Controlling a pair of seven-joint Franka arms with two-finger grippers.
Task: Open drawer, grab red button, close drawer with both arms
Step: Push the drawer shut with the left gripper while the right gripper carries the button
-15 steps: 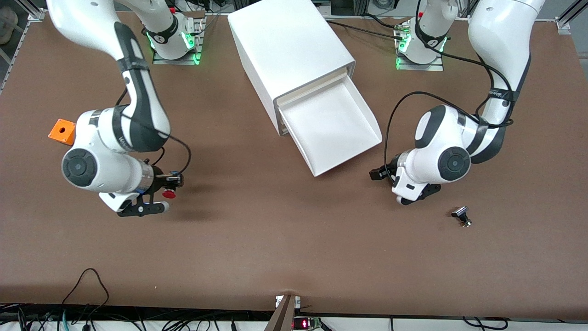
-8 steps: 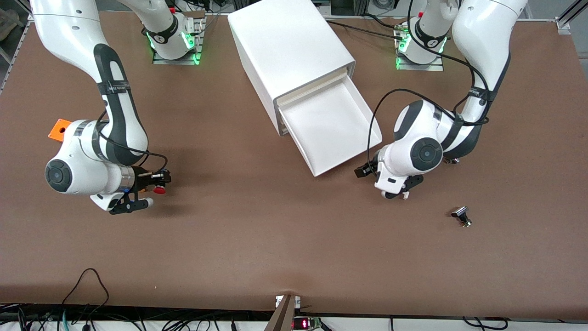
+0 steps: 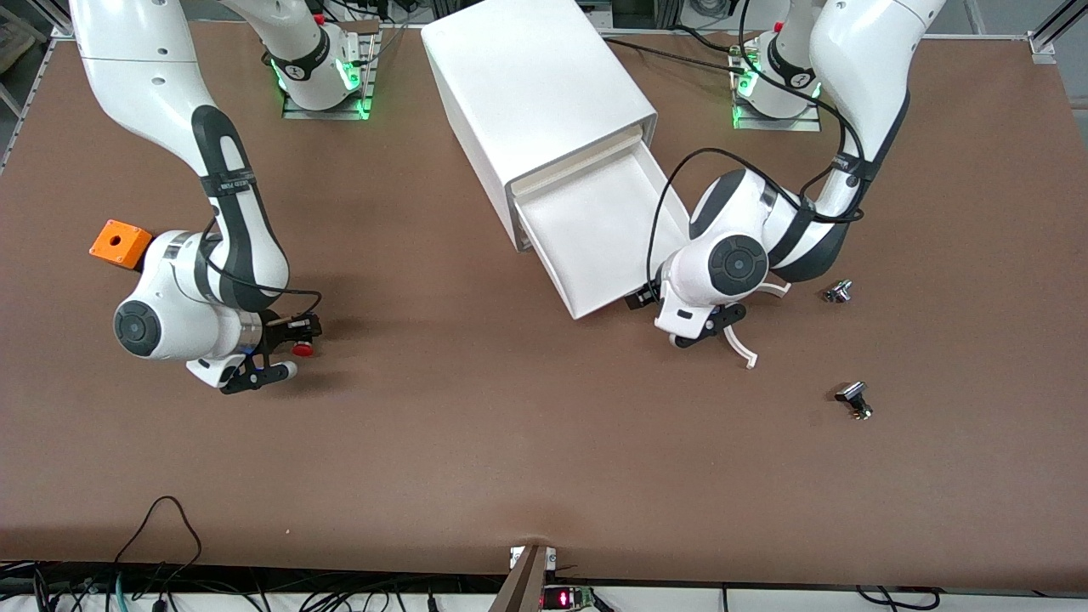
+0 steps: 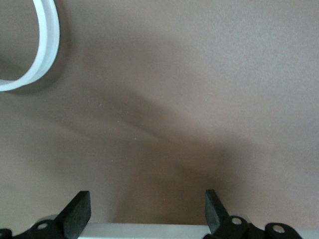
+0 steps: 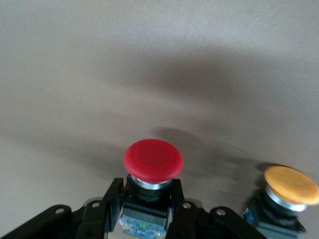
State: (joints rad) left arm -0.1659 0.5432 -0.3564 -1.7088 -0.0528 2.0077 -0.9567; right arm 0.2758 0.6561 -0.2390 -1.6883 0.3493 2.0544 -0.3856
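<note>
The button (image 5: 153, 160) has a red mushroom cap, and my right gripper (image 5: 147, 196) is shut on its black body. In the front view the button (image 3: 301, 348) and right gripper (image 3: 293, 333) hang low over the table toward the right arm's end. The drawer (image 3: 608, 242) stands pulled out of the white cabinet (image 3: 535, 93), and I see nothing in it. My left gripper (image 3: 637, 299) is open at the drawer's front, by its corner nearest the front camera. In the left wrist view the white drawer front (image 4: 149, 232) shows between the left gripper's (image 4: 146, 209) spread fingers (image 4: 77, 215).
A yellow-orange button (image 5: 290, 186) stands on the table close to the red one. An orange box (image 3: 116, 242) lies by the right arm. A curved white piece (image 3: 739, 344) and two small metal parts (image 3: 837, 291) (image 3: 854, 399) lie toward the left arm's end.
The left arm has swung in toward the drawer's front, uncovering a curved white piece and a small metal part. The right gripper came down with the button in it.
</note>
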